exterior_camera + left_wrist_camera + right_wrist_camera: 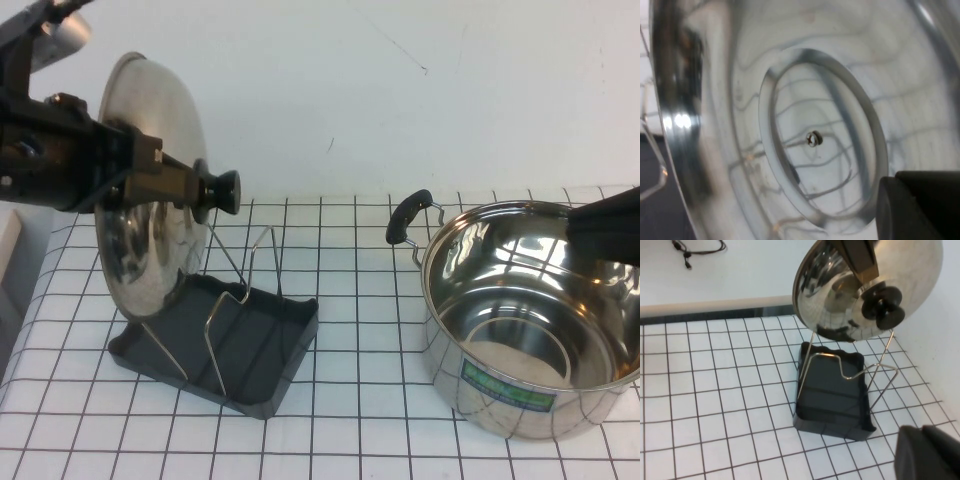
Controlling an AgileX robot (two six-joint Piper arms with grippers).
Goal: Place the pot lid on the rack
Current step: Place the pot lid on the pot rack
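Note:
A shiny steel pot lid [150, 120] with a black knob [222, 191] is held upright at the left. My left gripper [185, 185] is shut on it, one finger lying across the outer face beside the knob. The left wrist view shows the lid's inner face [815, 100] and one finger [920, 205]. The lid's lower edge is still in the air above the left end of the black rack tray [260, 350], not yet down among its wire holders [245, 270]. My right gripper [605, 232] is shut and empty over the pot. The right wrist view shows the lid [840, 295] and the rack [830, 395].
A steel pot [520, 290] with black handles stands at the right on the checked cloth. A white wall runs along the back. The cloth between the rack and the pot is bare.

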